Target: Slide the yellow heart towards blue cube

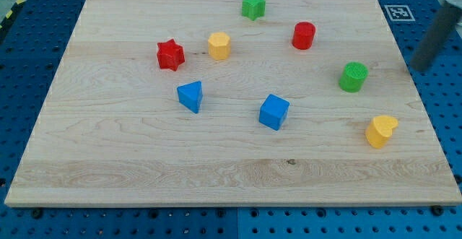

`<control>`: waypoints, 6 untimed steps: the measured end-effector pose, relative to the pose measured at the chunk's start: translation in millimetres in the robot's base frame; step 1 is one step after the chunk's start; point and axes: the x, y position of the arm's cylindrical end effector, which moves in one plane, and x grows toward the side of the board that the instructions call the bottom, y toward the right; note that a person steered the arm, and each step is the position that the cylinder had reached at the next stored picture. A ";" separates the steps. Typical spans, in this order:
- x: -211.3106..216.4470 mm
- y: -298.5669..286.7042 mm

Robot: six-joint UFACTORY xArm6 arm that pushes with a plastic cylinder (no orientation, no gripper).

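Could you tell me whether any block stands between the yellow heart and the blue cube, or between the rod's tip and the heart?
Nothing visible blocks either path. My tip is above the yellow heart toward the view's top; the green cylinder sits beside both lines. The blue cube lies across bare board.

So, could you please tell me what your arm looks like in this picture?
Only a blurred, straight rod shows at the view's right edge: dark grey, plain, with no cables or markings I can make out. It narrows to my tip, which sits near the board's right edge, to the view's right of the green cylinder and above the yellow heart. There are no fingers.
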 end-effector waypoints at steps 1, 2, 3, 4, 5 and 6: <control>23.8 2.1; 88.9 5.1; 152.2 -6.1; 151.3 -11.7; 125.4 -66.3; 121.6 -80.7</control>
